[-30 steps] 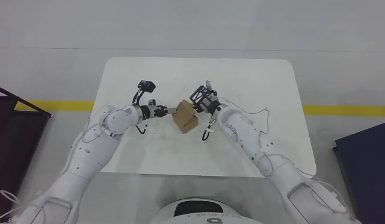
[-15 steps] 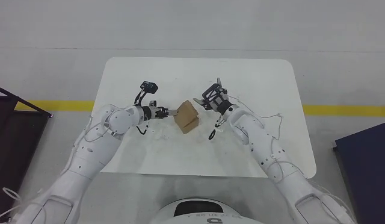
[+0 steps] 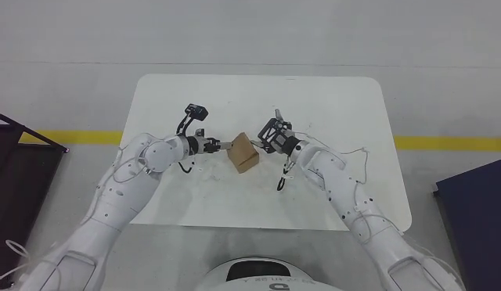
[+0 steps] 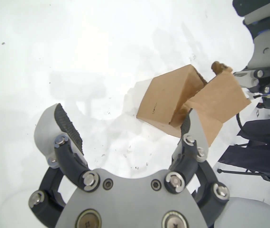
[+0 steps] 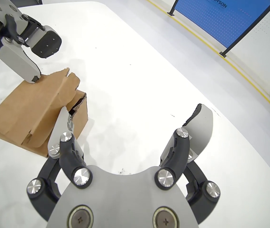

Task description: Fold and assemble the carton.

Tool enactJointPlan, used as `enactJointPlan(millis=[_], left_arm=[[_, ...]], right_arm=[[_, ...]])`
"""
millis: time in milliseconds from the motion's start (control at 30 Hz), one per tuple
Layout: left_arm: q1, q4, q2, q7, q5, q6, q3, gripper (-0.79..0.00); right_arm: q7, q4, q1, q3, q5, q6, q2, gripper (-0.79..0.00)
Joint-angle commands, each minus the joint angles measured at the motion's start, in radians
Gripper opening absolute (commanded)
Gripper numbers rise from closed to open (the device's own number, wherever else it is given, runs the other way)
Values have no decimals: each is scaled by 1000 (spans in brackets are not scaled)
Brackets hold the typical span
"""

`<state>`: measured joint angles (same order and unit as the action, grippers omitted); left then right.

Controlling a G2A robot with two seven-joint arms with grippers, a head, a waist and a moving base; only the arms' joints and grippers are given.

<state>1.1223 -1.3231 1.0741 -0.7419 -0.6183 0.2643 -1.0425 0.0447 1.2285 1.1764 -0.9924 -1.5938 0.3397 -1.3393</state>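
The brown cardboard carton (image 3: 243, 152), partly folded with a ragged flap edge, sits on the white surface (image 3: 337, 111) between the two tools. The left tool (image 3: 214, 145) is spread wide and grips nothing, with one fingertip touching the carton's sloping top panel. The right tool (image 3: 267, 137), likewise wide open and empty, has one finger at the carton's opposite end.

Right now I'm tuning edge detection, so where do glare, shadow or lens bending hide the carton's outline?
Left wrist view: the table glares white, but the brown carton contrasts well, a faint shadow beside it. Right wrist view: soft shadow at the carton's base; the table edge bows from lens distortion. Top view: even light, no glare.
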Motion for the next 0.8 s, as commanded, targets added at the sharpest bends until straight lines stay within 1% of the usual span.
enactJointPlan(millis=[0, 167, 333, 767], left_arm=[[-5, -3, 2, 1, -23, -2, 11, 0], [-18, 5, 8, 6, -40, -12, 27, 0], [-21, 15, 11, 17, -27, -11, 25, 0], [-32, 35, 16, 3, -26, -22, 27, 0]], right_arm=[[-4, -1, -2, 1, 2, -4, -1, 0], [-33, -4, -8, 8, -3, -10, -3, 0], [-33, -8, -10, 11, -2, -7, -4, 0], [-36, -10, -11, 9, -3, -13, -3, 0]])
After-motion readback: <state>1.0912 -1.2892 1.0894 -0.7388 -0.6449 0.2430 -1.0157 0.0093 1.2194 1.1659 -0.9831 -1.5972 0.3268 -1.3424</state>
